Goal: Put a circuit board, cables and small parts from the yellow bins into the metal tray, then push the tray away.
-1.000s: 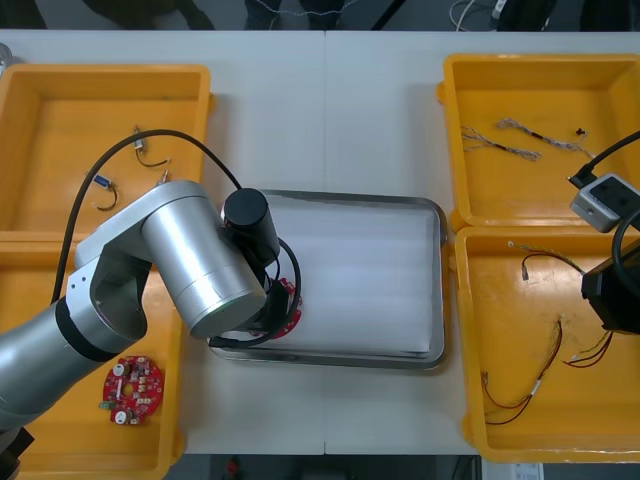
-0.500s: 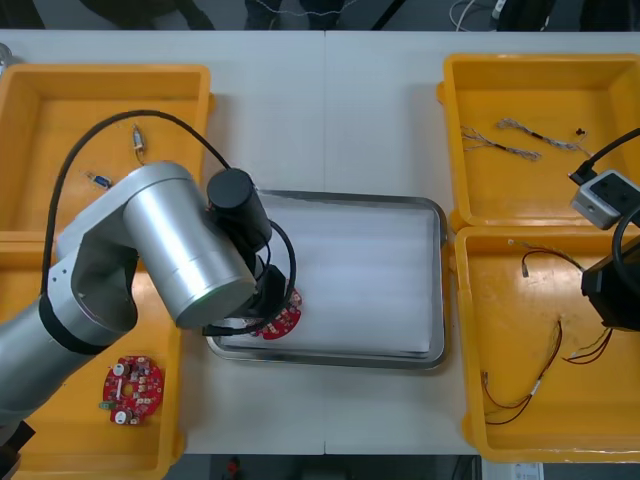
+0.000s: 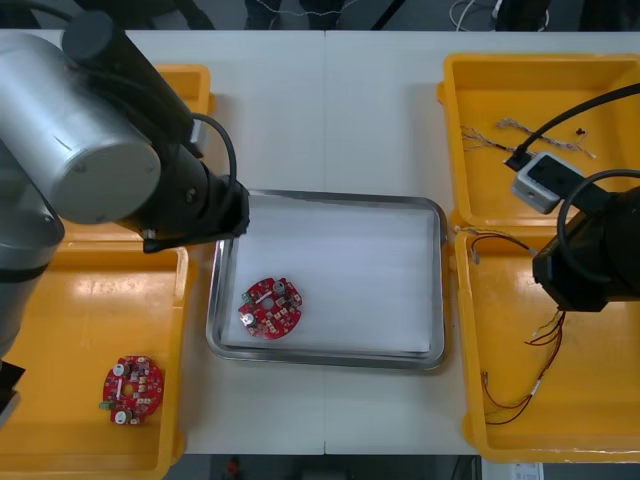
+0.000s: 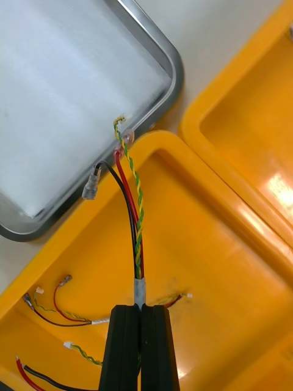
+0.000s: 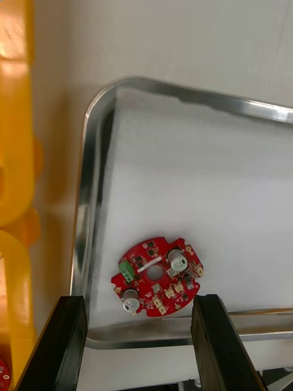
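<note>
— Surface entry: light table (image 3: 330, 100), seen steeply from above. Four yellow plastic bins (image 3: 90, 300), two per side. One shiny rectangular metal tray (image 3: 370, 260) between them, white inside.
— Tray contents?
— One round red circuit board (image 3: 270, 308), lying flat near the tray corner closest to the robot's left side. A second round red board (image 3: 131, 388) lies in the near left bin.
— Left arm?
— Silver, bent over the left bins, wrist beside the tray's left rim. Left gripper (image 5: 138, 299) points down above the tray, beyond the board. Its black fingers (image 5: 61, 342) stand well apart and hold nothing.
— Right arm?
— Wrist over the near right bin (image 3: 520, 330). Right gripper (image 4: 141, 311) is pressed almost together, clamped on a taped cable bundle (image 4: 135, 220) of red, black and twisted yellow-green strands. The free ends reach past the bin's rim toward the tray's corner; whether they touch the rim, cannot tell.
— Remainder?
— Loose red and dark cables (image 3: 520, 395) on that bin's floor. Thin twisted cables (image 3: 510, 140) in the far right bin, possibly grey.
</note>
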Motion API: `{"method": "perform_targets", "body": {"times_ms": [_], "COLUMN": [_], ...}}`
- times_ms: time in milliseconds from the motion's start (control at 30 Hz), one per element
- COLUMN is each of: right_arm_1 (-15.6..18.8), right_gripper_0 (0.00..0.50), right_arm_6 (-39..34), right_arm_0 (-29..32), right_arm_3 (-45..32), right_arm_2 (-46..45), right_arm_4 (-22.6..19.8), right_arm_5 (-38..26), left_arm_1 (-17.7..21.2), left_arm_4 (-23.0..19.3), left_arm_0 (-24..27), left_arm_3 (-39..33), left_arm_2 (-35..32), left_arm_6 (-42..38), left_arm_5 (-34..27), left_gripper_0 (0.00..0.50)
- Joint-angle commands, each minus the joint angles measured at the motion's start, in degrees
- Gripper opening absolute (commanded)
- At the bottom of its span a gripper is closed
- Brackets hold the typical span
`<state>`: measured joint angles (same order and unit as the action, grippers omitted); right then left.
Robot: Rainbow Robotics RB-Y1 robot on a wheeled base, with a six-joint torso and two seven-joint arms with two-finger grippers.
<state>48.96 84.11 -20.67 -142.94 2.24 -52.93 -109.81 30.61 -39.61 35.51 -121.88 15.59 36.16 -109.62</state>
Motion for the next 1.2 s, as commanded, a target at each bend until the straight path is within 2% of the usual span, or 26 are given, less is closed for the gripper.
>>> {"method": "perform_targets", "body": {"times_ms": [33, 200, 533, 667, 767, 967, 1067, 1200], "right_arm_1": [0.79, -2.02, -9.67, -11.78, -12.13, -12.84, -14.07, -15.21], "right_gripper_0": [0.000, 0.000, 0.000, 0.000, 0.000, 0.000, 0.000, 0.000], "right_arm_6": [-0.35, 0.18, 2.99, 9.14, 13.45, 18.90, 20.65, 21.09], "right_arm_0": [-6.75, -10.62, -17.65, -18.00, -17.91, -17.91, -17.83, -17.83], "right_arm_3": [-1.64, -1.64, 2.49, 3.99, 4.87, 6.80, 8.73, 11.81], "right_arm_2": [6.99, 13.14, 25.18, 27.56, 29.49, 34.68, 36.61, 38.10], "right_arm_4": [0.63, 3.44, 7.84, 10.21, 12.06, 17.24, 19.70, 19.97], "right_arm_5": [-0.19, -0.19, -0.19, -0.19, 0.12, 3.28, 5.13, 7.41], "left_arm_1": [4.72, 6.74, 8.77, 9.47, 10.00, 11.14, 11.67, 11.67], "left_arm_4": [-2.32, -1.96, 2.43, 4.28, 4.36, 4.63, 4.63, 4.98], "left_arm_0": [5.00, 7.38, 12.30, 14.32, 15.20, 16.08, 16.08, 16.17], "left_arm_3": [4.55, 12.11, 28.10, 33.99, 37.86, 43.48, 46.12, 49.72], "left_arm_2": [-5.22, -8.03, -12.60, -14.18, -16.38, -18.93, -18.93, -18.93], "left_arm_6": [-4.26, -3.46, -0.48, 3.04, 5.85, 9.19, 9.81, 11.92], "left_arm_5": [-0.38, -0.38, -0.38, -0.38, -0.25, 3.71, 7.58, 11.88], "left_gripper_0": [0.500, 0.500, 0.500, 0.500, 0.500, 0.500, 0.500, 0.500]}}
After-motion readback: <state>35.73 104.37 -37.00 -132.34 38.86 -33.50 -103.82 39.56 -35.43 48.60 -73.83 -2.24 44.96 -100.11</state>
